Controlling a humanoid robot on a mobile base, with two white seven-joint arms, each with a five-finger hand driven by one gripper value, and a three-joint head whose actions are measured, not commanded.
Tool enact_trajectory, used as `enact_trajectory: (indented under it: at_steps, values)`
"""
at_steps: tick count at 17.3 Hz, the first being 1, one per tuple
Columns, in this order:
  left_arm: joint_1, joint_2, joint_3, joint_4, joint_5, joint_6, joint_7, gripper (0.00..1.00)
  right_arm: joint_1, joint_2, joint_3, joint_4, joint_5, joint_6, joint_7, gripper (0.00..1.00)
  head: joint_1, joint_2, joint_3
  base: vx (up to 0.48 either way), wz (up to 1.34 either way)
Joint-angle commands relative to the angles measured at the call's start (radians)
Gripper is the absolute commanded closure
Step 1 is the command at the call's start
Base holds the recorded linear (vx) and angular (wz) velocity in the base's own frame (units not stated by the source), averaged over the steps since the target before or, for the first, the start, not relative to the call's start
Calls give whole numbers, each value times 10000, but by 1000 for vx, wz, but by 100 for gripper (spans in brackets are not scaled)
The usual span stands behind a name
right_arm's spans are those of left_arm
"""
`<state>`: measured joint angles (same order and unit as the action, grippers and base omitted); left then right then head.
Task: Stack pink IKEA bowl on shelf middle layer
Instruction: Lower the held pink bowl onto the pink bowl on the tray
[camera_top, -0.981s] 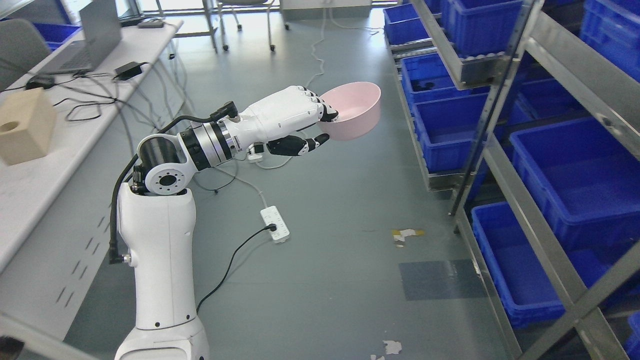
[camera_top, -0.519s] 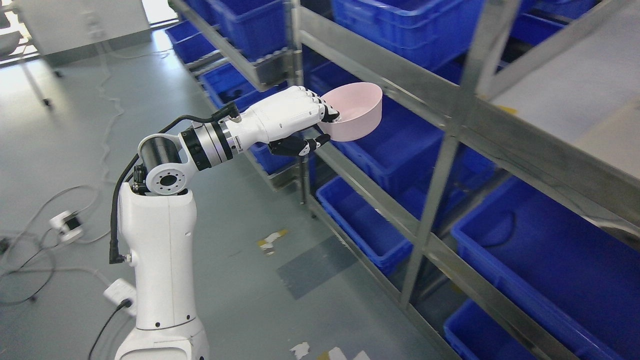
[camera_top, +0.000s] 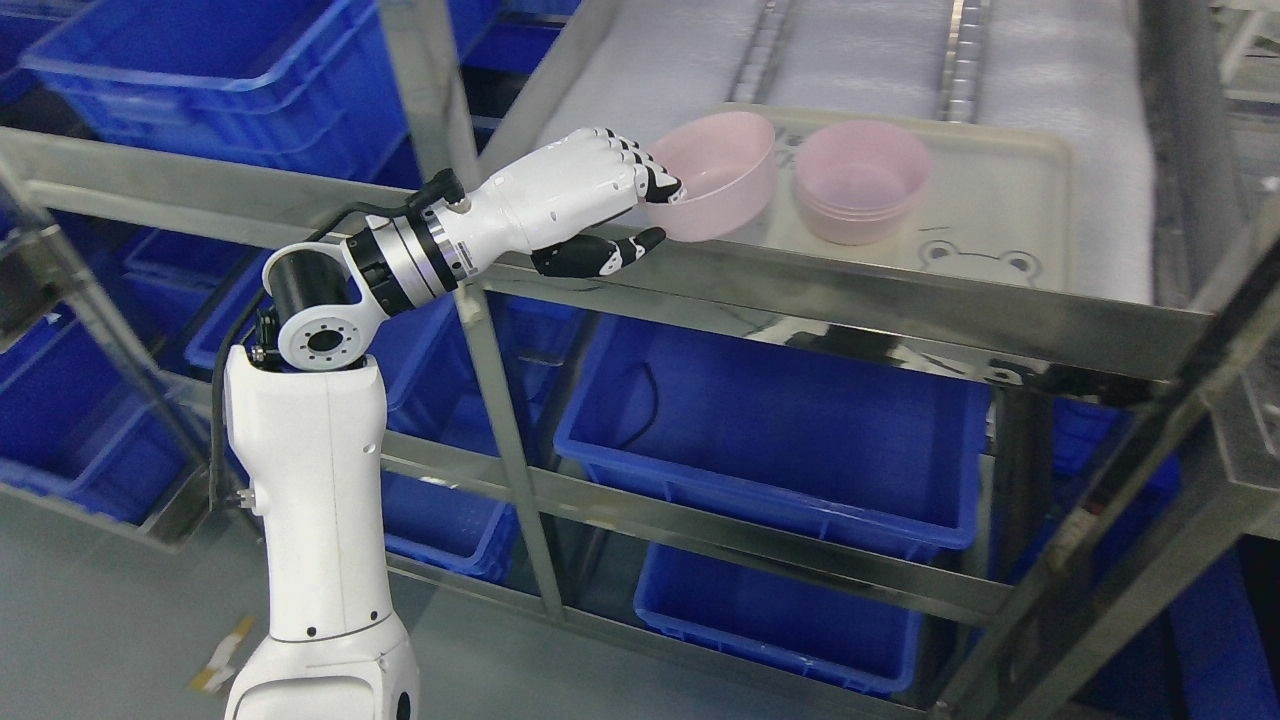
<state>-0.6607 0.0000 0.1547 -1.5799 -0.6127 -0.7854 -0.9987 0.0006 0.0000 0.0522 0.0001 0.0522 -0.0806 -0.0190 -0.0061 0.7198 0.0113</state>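
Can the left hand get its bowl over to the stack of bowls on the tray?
Probably yes: the left hand holds the bowl just beside the stack, with nothing between them.

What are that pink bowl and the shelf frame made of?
The pink bowl in the robot hand looks like matte plastic: thin, even-coloured, no glare. The shelf frame looks like bare polished metal, silver and mirror-reflective.

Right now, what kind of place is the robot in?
Probably a storeroom or a workshop's storage area. Shiny metal shelving racks hold many big blue plastic bins, and the robot's white left hand carries a pink bowl towards a stack of pink bowls on a pale tray.
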Motion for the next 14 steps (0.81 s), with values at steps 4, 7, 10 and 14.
enact_trajectory:
  at_steps: [4, 7, 10, 14]
  values:
    - [-2136, 1609, 616, 1652, -638, 0, -322, 97, 24, -175, 0, -175, 0, -7, 6, 0, 0, 0, 0, 56, -723]
    - [-2306, 1688, 35, 1901, -929, 0, -521, 97, 40, -175, 0, -175, 0, -7, 6, 0, 0, 0, 0, 53, -351]
    - [-2260, 910, -1206, 1886, -792, 0, -537, 96, 24, -175, 0, -175, 0, -7, 6, 0, 0, -1, 0, 43, -121]
    - [-2214, 175, -2220, 1886, -929, 0, -812, 96, 39, -175, 0, -175, 0, -7, 6, 0, 0, -2, 0, 27, -104]
